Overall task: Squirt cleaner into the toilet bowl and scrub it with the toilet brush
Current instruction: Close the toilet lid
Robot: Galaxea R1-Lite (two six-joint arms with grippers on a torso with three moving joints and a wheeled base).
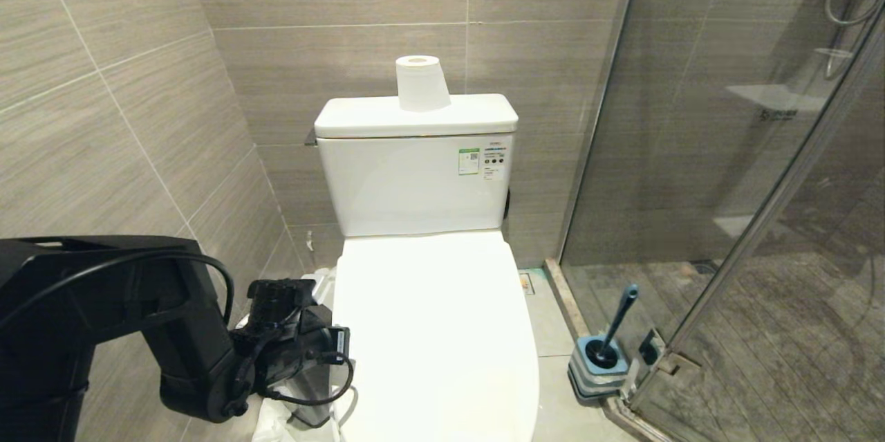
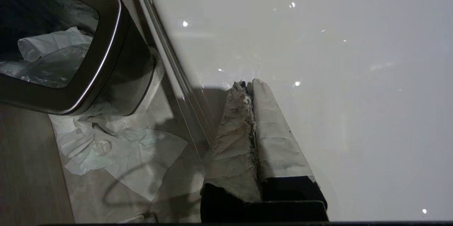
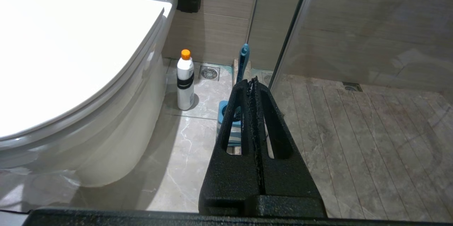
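Note:
The toilet bowl shows only its white outer wall; the shut lid hides its inside. My left arm reaches in from the lower left. Its left gripper, fingers wrapped in white tape, is shut and empty, with the tips at the lid's left edge. The toilet brush stands in its blue striped holder on the floor right of the toilet. My right gripper hangs shut and empty above the floor, in front of the brush. No cleaner liquid shows; a white bottle with an orange cap stands beside the bowl.
A dark steel-rimmed waste bin with a crumpled liner sits left of the toilet, close beside it. A paper roll rests on the tank. The glass shower screen closes off the right side, just behind the brush holder.

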